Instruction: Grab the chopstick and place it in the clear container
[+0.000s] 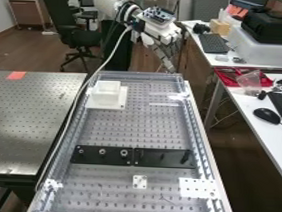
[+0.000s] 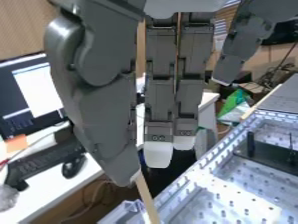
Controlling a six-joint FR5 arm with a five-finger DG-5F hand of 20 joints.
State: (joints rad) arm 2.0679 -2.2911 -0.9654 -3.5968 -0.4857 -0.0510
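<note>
One chopstick runs out past the thumb tip of the hand; the contact is partly hidden, but we take it as held in a narrow thumb pinch. In the high view the hand is beside the tabletop's far right corner. The clear container stands near the far right corner.

The step we judge to be in hand is carrying the stick across. We should keep the pinch firm and even, since so thin a thing could roll or swivel, and travel high enough that its free length misses the container's wall. Over the container, we would steady, tip the stick towards upright, lower its end inside, then ease the thumb away gently.
</note>
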